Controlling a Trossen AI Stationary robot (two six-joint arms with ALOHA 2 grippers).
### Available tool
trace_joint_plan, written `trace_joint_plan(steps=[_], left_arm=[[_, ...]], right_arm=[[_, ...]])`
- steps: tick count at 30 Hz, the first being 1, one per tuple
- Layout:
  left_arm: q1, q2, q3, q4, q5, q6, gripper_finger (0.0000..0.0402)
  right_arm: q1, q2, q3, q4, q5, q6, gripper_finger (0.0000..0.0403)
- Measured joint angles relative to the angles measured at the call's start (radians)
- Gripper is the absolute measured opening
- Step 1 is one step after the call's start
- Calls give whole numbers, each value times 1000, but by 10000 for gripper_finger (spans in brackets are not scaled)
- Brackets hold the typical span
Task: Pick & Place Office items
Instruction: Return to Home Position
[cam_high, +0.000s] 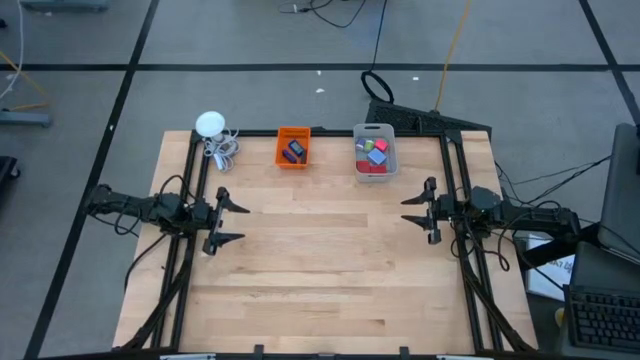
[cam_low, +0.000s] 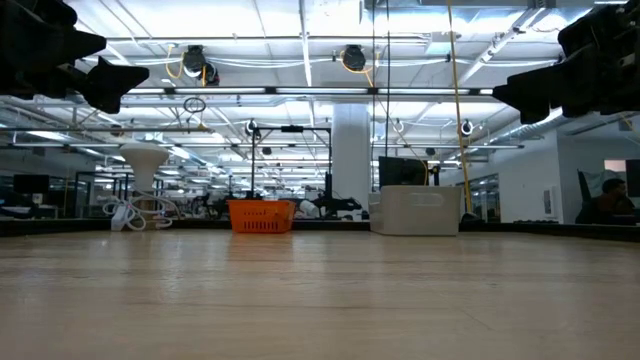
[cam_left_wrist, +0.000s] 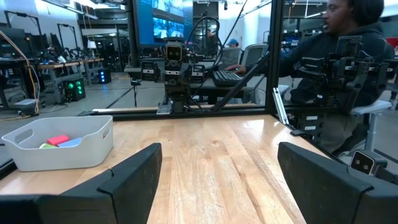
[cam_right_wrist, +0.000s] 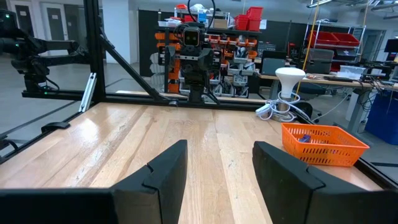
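1. Wide-spread left claw (cam_high: 238, 222), empty, over the left side of the bench (cam_high: 320, 285).
2. Parted right claw (cam_high: 408, 211), empty, over its right side.
3. Dark and blue office items (cam_high: 294, 150) inside the orange bin (cam_high: 293, 131) at the far edge.
4. Red, pink, green and blue pieces (cam_high: 374, 152) inside the clear grey bin (cam_high: 373, 127) beside it.

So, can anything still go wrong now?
Maybe. The cable of the white gadget lies loose not far from the left gripper, and a swing that way could snag it. The orange bin and grey bin sit at the far edge of the table, so a bump might push them off. The right gripper waits open, away from both.
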Motion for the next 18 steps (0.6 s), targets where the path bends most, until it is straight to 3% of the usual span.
trace_joint_plan(steps=[10, 18], left_arm=[[0, 0, 0, 0, 0, 0, 310], [0, 0, 0, 0, 0, 0, 324]], right_arm=[[0, 0, 0, 0, 0, 0, 171], [0, 0, 0, 0, 0, 0, 171]])
